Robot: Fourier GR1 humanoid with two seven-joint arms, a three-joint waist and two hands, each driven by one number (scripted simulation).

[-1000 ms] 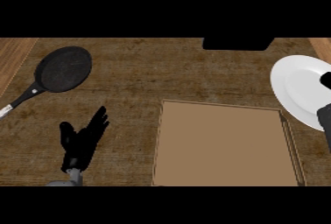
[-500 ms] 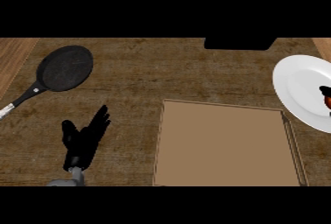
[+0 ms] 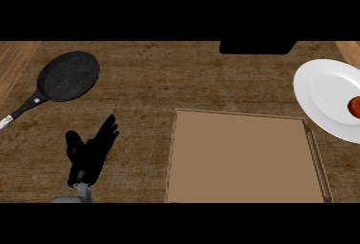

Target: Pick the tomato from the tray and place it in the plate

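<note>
Tomato (image 3: 355, 107) sits on the white plate (image 3: 320, 95) at the right edge of the frame, the tray (image 3: 243, 159) at lower centre lies bare, so the job looks done, while the left hand (image 3: 88, 152) rests open at lower left.
</note>
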